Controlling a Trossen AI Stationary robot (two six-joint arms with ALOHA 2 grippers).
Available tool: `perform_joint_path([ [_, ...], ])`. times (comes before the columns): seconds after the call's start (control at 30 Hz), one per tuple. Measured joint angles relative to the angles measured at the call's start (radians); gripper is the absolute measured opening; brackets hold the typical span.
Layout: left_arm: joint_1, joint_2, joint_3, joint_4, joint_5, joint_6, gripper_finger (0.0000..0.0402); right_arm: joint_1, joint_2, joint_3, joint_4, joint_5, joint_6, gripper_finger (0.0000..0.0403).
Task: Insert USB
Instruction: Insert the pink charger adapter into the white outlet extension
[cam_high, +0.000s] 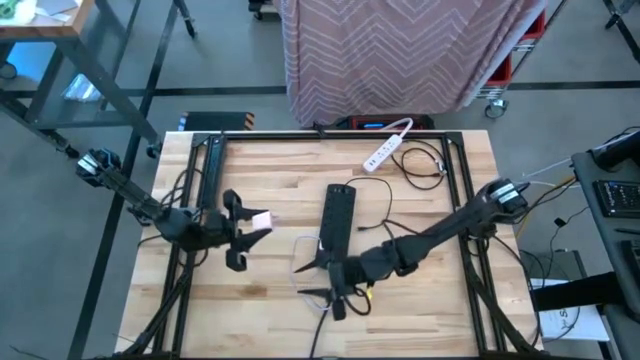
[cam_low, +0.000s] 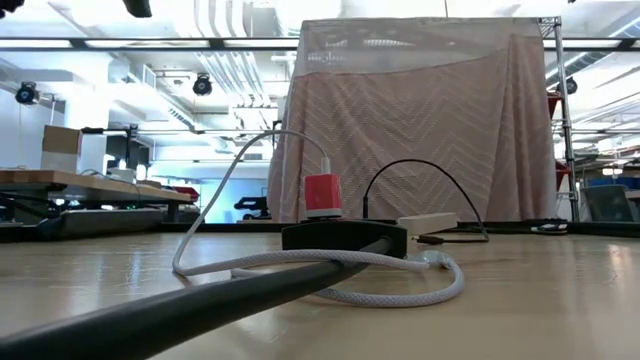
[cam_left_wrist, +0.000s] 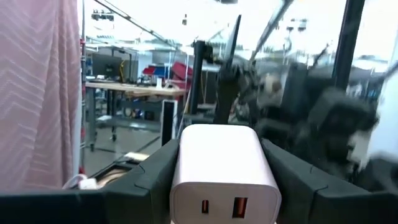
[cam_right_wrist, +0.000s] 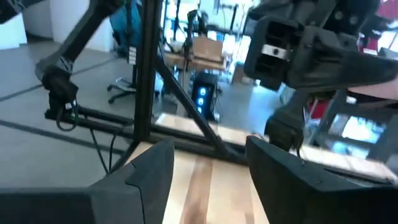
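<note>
left gripper (cam_high: 250, 228) pinches a white usb charger block (cam_left_wrist: 224, 171) between its two dark fingers (cam_left_wrist: 152, 177), held above the left half of the wooden table (cam_high: 250, 300). the block is rounded and pale, and its face shows two ports side by side; no brand or lettering can be read on it. right gripper (cam_high: 322, 280) sits high over the table's front centre, near a loop of white braided cable (cam_low: 330, 268), fingers spread apart with bare tabletop between them and nothing gripped. one black power strip (cam_high: 337, 218) lies lengthwise mid-table; the low view shows one red-and-white plug (cam_low: 323, 194) standing in it. one white power strip (cam_high: 386, 148) lies near the far edge, well apart from both grippers. count: two power strips, one charger block, two arms. behind the table hangs a pink chevron-patterned cloth (cam_high: 400, 50).
</note>
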Motion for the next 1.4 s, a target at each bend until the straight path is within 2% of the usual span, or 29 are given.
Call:
perform_joint_path([
  [0.2, 0.0, 0.001, 0.017, 0.008, 0.001, -0.038, 0.018, -0.001, 0.071, 0.0, 0.126, 0.0, -0.018, 0.0171],
  [0.43, 0.0, 0.001, 0.014, 0.008, 0.0, -0.06, 0.018, -0.001, 0.09, 0.0, 0.113, -0.001, 0.026, 0.0162],
  [1.4, 0.011, -0.006, 0.014, 0.009, -0.002, -0.056, 0.018, -0.008, 0.09, 0.0, 0.109, 0.001, 0.037, 0.0153],
])
